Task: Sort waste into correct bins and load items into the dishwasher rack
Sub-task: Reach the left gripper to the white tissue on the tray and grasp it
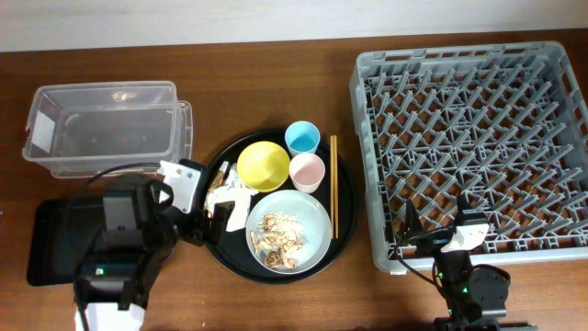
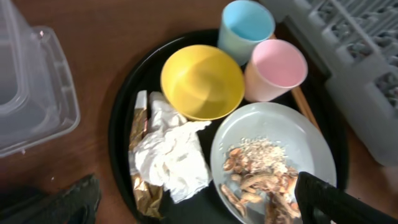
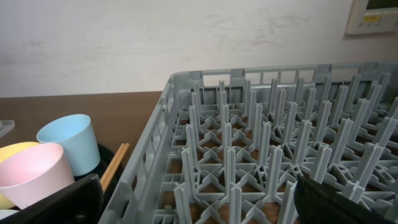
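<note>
Left claw (image 2: 196, 198) spread wide, empty, over napkin (image 2: 171, 152), right claw (image 3: 199, 200) agape, empty, over rack (image 3: 149, 149)

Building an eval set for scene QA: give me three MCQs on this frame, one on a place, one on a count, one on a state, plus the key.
1. The chopsticks lie:
A) across the plate
B) on the round tray, right of the pink cup
C) inside the light-blue cup

2. Cups standing on the round tray:
A) two
B) three
C) four

3. The plate is:
A) bare
B) upside down
C) carrying food scraps with rice grains

Key:
1 B: they run along the tray's right side, next to the pink cup.
2 A: only the light-blue cup and the pink cup show.
3 C: scraps and rice sit on its upturned face.
</note>
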### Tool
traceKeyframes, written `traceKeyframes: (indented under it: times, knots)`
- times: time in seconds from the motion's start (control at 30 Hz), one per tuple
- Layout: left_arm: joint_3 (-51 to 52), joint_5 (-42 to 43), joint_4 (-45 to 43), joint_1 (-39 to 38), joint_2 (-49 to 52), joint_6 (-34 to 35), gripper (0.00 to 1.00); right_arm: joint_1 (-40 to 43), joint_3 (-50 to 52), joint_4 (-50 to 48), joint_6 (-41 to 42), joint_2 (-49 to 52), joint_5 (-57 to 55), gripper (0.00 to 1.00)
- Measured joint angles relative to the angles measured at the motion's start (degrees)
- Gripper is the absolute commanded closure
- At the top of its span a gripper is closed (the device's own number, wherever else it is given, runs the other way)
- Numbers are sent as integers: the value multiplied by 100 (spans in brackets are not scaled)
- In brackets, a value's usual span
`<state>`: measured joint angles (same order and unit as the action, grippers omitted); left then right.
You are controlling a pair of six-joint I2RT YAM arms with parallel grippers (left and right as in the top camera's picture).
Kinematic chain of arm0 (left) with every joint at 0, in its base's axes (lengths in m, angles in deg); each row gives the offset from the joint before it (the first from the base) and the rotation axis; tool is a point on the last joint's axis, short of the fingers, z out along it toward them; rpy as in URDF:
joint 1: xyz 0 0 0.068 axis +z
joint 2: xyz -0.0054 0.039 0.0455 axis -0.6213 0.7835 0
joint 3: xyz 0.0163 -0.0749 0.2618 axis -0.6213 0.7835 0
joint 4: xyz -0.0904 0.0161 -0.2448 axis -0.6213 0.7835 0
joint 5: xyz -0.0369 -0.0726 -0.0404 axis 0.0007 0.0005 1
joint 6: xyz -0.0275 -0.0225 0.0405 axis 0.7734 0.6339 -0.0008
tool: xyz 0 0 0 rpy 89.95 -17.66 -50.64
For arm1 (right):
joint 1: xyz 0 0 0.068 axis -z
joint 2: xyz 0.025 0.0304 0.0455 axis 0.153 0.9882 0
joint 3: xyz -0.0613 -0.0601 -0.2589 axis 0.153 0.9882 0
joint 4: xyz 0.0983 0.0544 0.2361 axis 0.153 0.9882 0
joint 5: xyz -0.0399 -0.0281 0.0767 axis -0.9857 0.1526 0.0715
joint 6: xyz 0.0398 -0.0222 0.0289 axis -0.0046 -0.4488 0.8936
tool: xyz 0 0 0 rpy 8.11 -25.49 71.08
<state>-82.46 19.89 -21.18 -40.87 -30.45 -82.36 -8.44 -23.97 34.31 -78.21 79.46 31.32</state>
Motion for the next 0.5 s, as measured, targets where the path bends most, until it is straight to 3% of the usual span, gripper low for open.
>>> traceKeyframes:
  times: [0.27, 0.5]
  knots:
    - [-9, 275, 0, 0, 63, 87, 1, 0, 0, 0, -2, 0, -2, 1]
    - [-9, 1314, -15, 0, 63, 127, 1, 0, 0, 0, 2, 0, -2, 1]
